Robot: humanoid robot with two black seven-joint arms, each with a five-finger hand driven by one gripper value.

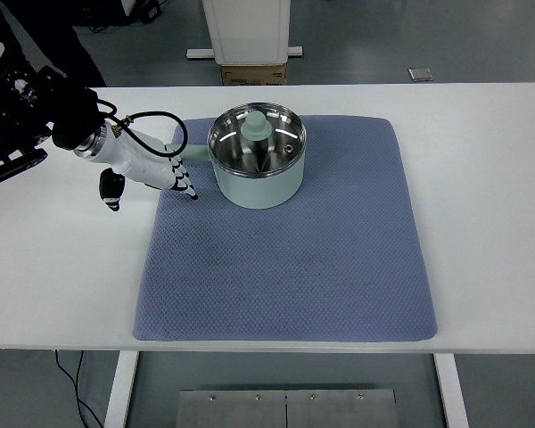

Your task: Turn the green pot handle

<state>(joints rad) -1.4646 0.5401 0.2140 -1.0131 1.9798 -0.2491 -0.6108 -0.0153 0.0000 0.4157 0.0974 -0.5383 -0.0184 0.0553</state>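
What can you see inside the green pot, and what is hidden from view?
On top of the green pot's glass lid stands a pale green knob, against shiny steel walls inside. The pot's floor beneath it is covered, so anything under it cannot be seen.

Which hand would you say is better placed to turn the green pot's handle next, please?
Left. The left hand sits beside the pot handle, which sticks out leftward from the green pot; the right hand is out of view.
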